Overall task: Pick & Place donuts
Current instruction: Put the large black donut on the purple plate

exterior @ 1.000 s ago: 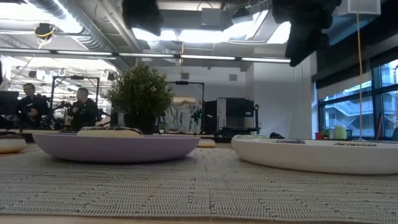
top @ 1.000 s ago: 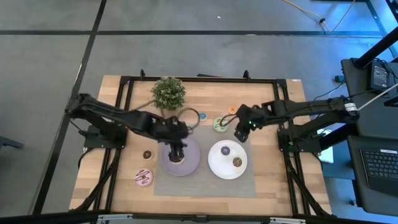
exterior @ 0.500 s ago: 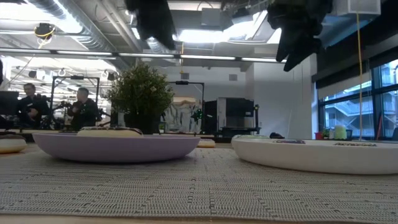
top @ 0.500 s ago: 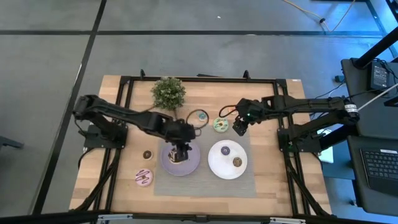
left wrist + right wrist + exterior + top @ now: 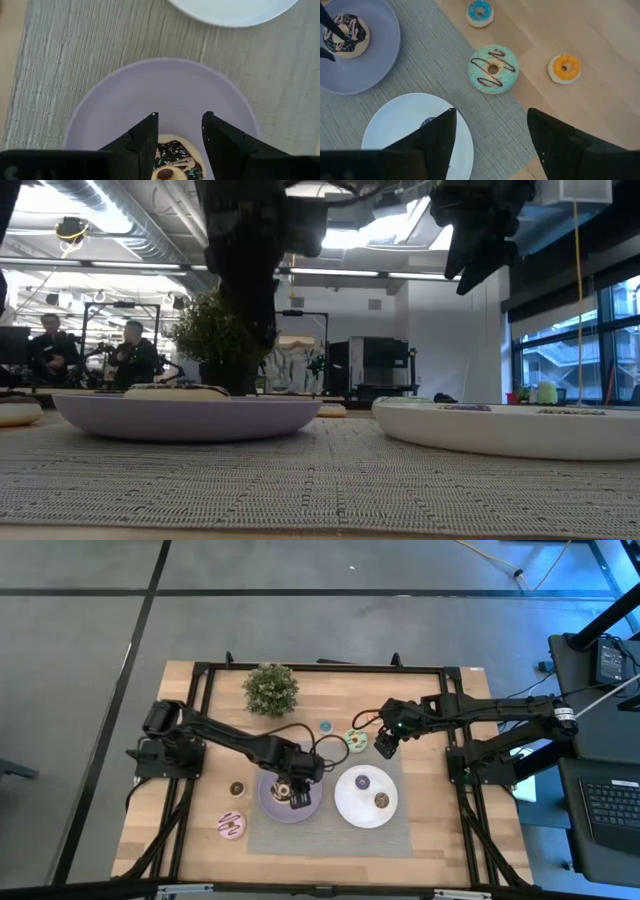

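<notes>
The chocolate-white donut (image 5: 172,161) lies flat on the lilac plate (image 5: 272,802). My left gripper (image 5: 180,117) hangs open above it, one finger on each side, touching nothing; the low view shows the left gripper (image 5: 250,290) clear of the plate. My right gripper (image 5: 491,112) is open in the air, just right of the green donut (image 5: 355,740), which lies at the mat's far edge. The blue donut (image 5: 479,12) and orange donut (image 5: 564,67) rest on the wood. Purple (image 5: 362,781) and brown (image 5: 381,801) donuts sit on the white plate (image 5: 350,810).
A potted plant (image 5: 271,688) stands at the far side, left of the middle. A pink donut (image 5: 232,825) and a small brown one (image 5: 237,788) lie on the wood left of the grey mat (image 5: 330,835). People show in the room behind the table (image 5: 130,355).
My left gripper has moved a little toward the near edge and down over the lilac plate, its elbow shifting toward the right. My right gripper has moved a little toward the far edge, then kept still. The donuts have stayed where they were.
</notes>
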Controlling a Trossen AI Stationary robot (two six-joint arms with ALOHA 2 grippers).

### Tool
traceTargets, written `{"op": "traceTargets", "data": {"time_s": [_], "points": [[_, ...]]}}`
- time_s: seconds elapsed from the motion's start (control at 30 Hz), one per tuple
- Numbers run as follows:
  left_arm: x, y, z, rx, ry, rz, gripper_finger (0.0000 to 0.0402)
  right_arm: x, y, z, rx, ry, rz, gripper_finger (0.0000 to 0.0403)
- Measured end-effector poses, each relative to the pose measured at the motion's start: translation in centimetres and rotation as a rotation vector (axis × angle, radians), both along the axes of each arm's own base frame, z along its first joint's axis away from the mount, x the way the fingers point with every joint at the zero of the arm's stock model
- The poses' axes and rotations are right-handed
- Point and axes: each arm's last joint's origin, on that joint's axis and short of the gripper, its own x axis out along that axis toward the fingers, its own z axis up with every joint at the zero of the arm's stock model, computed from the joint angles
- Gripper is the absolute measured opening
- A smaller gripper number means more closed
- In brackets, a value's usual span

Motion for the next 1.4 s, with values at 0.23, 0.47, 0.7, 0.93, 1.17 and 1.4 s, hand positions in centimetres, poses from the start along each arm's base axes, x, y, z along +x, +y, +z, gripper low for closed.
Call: {"op": "traceTargets", "data": {"time_s": [0.23, 0.47, 0.7, 0.93, 1.17, 1.4], "points": [[0.3, -0.2, -1.4, 0.014, 0.042, -0.004, 0.0143, 0.0, 0.0, 0.0, 0.002, 0.0, -0.004, 0.0246], [0.5, -0.3, -2.4, 0.015, 0.082, -0.002, 0.0143, 0.0, 0.0, 0.0, 0.004, 0.0, -0.006, 0.0246], [0.2, -0.6, -2.6, -0.016, 0.115, -0.048, 0.0144, 0.0, 0.0, 0.0, 0.004, -0.001, -0.006, 0.0246], [-0.1, -0.6, -3.1, -0.008, 0.132, -0.065, 0.0143, 0.0, 0.0, 0.0, 0.004, -0.001, -0.006, 0.0246], [-0.6, -0.6, -3.7, -0.002, 0.162, -0.066, 0.0143, 0.0, 0.0, 0.0, 0.004, -0.001, -0.006, 0.0245], [-1.3, -0.7, -3.8, -0.073, 0.241, -0.086, 0.0144, 0.0, 0.0, 0.0, 0.004, -0.001, -0.006, 0.0245]]}}
